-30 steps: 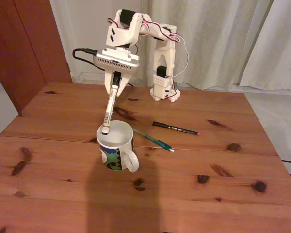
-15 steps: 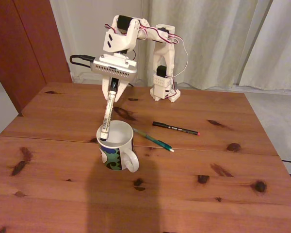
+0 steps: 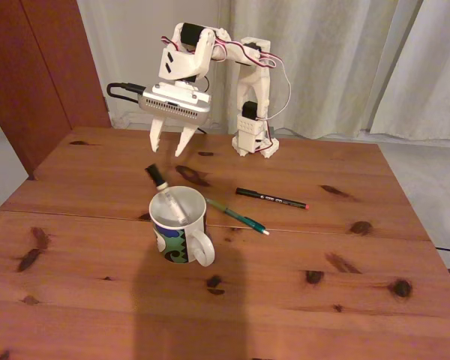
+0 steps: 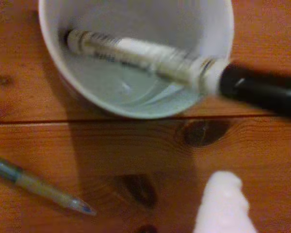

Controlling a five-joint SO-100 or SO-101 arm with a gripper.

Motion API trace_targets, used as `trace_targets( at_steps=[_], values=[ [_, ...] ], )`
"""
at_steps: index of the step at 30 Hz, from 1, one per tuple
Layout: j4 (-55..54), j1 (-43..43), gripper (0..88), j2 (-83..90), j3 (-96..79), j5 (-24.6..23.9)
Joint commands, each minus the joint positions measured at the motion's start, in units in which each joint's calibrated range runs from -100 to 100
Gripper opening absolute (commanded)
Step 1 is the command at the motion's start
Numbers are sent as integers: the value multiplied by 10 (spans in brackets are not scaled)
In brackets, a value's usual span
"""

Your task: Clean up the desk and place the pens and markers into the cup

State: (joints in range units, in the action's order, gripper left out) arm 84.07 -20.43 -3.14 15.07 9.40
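Fingers of the gripper (image 3: 169, 147) hang spread above the cup (image 3: 179, 225); the white marker (image 3: 167, 196) rests inside it with its black cap poking over the rim.

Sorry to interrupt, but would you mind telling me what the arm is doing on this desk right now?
It is tidying pens into the cup. The white marker now leans inside the cup, black cap poking over the rim, and the hand hangs open above it, holding nothing. The teal-green pen and the black pen lie on the desk to the cup's right in the fixed view, not yet picked up.
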Motion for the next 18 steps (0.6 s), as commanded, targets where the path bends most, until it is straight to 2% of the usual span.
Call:
trace_targets(
  at_steps=[1, 10, 18],
  values=[
    [-9, 0, 163, 8, 32, -1],
    [103, 4, 163, 81, 22, 2],
    [139, 53, 162, 219, -172, -9]
  ],
)
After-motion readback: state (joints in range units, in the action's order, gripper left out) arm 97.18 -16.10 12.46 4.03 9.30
